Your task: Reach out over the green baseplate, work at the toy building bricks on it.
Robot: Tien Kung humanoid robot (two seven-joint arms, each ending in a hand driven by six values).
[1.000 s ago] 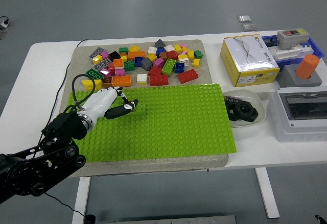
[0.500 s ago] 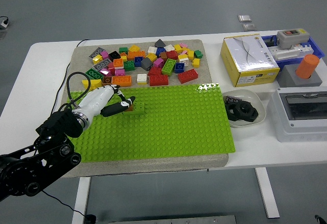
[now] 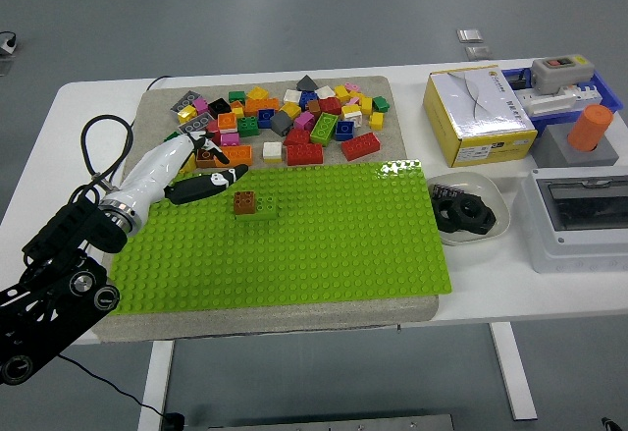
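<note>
Hovering left robot hand (image 3: 186, 171); one brown brick (image 3: 246, 202)

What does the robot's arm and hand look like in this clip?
Only the left arm shows: black, jointed links with round housings, a black cable looping above the wrist. The left hand has a white shell back with black fingers bearing small white marks.
</note>
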